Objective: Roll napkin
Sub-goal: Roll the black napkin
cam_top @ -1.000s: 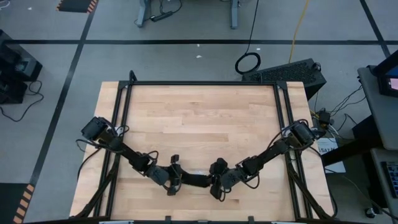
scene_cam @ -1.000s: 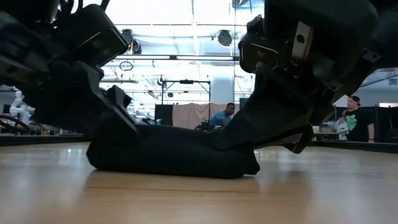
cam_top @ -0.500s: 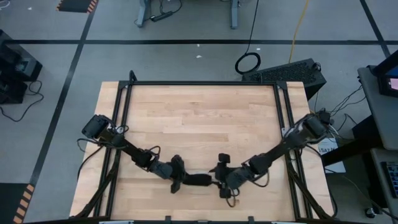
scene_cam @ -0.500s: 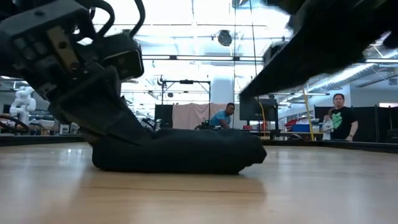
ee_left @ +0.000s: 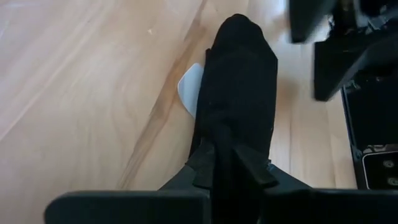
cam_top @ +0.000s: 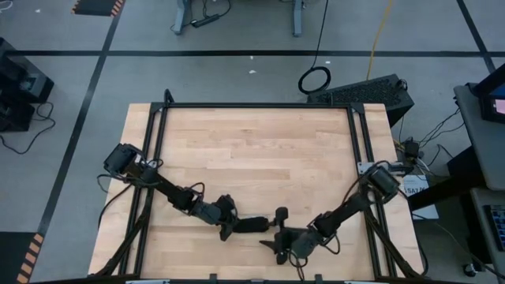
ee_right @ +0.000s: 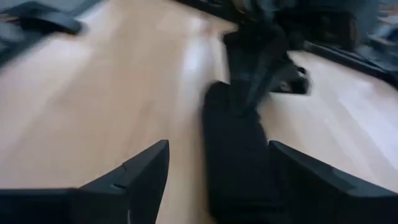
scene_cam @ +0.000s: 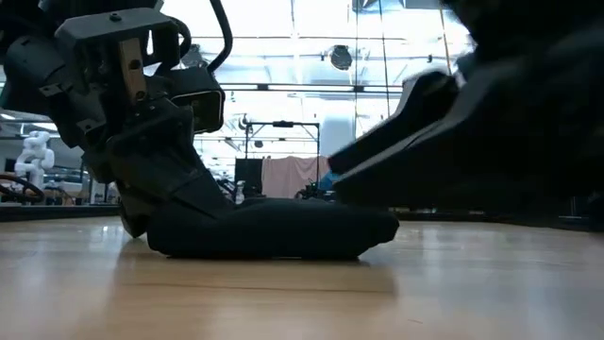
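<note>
We are viewing a wooden tabletop (cam_top: pixel 252 150) in a workshop: the left gripper (cam_top: pixel 226 229) is pinching the rolled napkin (cam_top: pixel 251 225); the right gripper (cam_top: pixel 278 234) is hanging spread beside it

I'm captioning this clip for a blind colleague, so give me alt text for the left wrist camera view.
The left gripper is shut on one end of the napkin, a black cloth rolled into a narrow bundle lying on the wooden tabletop. A small white tag sticks out from the side of the roll, and the right gripper shows blurred past its far end.
</note>
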Robot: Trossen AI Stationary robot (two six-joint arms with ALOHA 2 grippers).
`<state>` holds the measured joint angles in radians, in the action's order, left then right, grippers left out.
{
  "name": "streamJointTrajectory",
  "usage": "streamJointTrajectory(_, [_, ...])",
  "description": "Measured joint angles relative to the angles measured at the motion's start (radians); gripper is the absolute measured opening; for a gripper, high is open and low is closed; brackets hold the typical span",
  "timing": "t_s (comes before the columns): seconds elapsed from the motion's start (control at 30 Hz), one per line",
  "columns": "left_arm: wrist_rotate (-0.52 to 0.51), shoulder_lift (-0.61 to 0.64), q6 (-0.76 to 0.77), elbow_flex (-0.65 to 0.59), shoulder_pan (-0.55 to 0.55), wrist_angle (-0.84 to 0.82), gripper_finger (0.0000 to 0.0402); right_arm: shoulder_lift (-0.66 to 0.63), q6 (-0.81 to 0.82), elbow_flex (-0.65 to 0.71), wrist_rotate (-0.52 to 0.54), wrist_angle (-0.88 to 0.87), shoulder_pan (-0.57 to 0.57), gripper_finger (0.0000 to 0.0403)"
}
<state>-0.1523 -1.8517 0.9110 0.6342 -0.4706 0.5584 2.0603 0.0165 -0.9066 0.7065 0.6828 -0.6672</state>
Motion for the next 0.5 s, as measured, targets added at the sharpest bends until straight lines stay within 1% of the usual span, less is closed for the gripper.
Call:
streamJointTrajectory(0.03, [0.000, 0.000, 0.012, 0.001, 0.000, -0.013, 0.0031, 0.019, 0.002, 0.000, 0.022, 0.030, 0.006, 0.0263])
streamJointTrajectory(0.13, [0.001, 0.000, 0.025, 0.001, 0.000, -0.044, 0.0031, 0.054, 0.035, 0.000, 0.026, 0.059, 0.030, 0.0266])
streamJointTrajectory(0.23, [0.001, -0.001, 0.026, 0.000, 0.000, -0.047, 0.0031, 0.071, 0.078, 0.000, 0.017, 0.037, 0.053, 0.0251])
streamJointTrajectory(0.37, [0.001, -0.001, 0.026, 0.000, 0.000, -0.049, 0.0031, 0.071, 0.094, 0.000, -0.026, 0.032, 0.077, 0.0202])
streamJointTrajectory(0.5, [-0.004, -0.002, 0.026, -0.002, 0.000, -0.047, 0.0038, 0.069, 0.148, 0.000, -0.096, 0.017, 0.104, 0.0131])
